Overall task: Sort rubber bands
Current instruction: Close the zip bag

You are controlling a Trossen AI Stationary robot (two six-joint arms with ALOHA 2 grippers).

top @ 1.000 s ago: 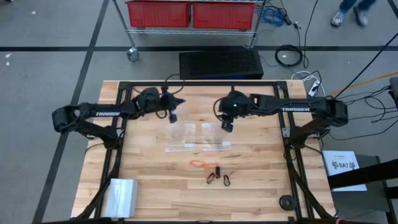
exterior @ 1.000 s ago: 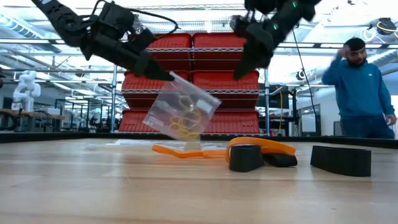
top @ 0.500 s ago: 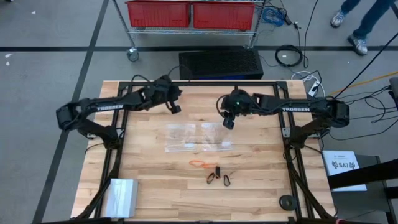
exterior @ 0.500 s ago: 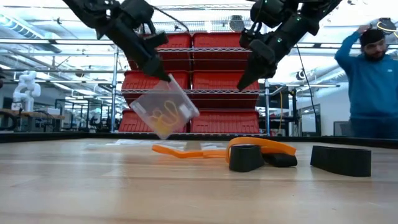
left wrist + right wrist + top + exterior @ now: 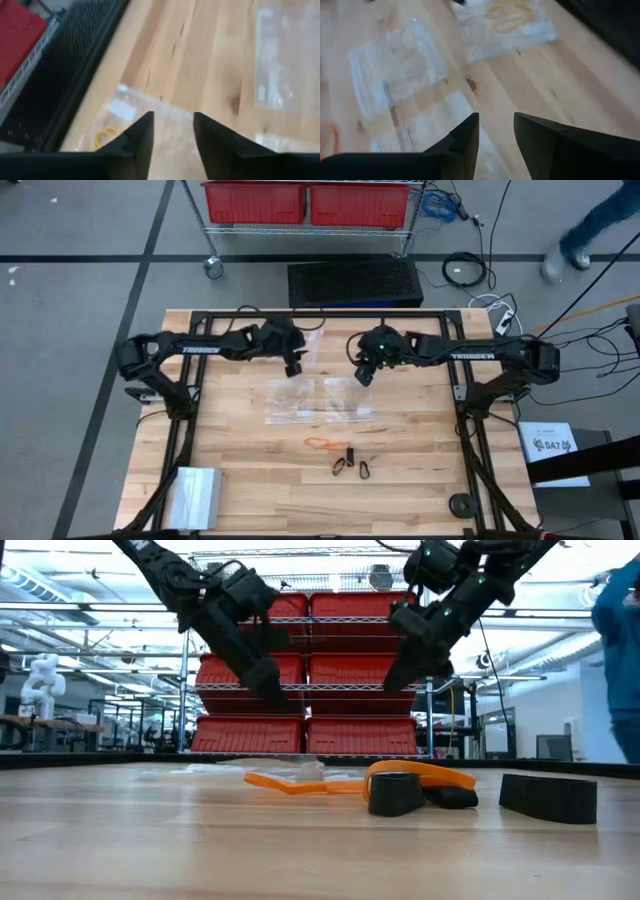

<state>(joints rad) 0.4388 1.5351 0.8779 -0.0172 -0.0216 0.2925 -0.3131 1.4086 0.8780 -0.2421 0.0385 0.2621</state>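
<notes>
The left hand (image 5: 293,367) is seen released and empty above a bagged batch of yellowish bands (image 5: 106,136), apparently set aside at the tabletop's (image 5: 250,500) twelve o'clock. The right hand (image 5: 363,377) hangs parted, empty. Unsorted rubber bands (image 5: 340,457) lie toward six o'clock.

Rubber bands (image 5: 345,458): orange, black, loose on wood.
</notes>
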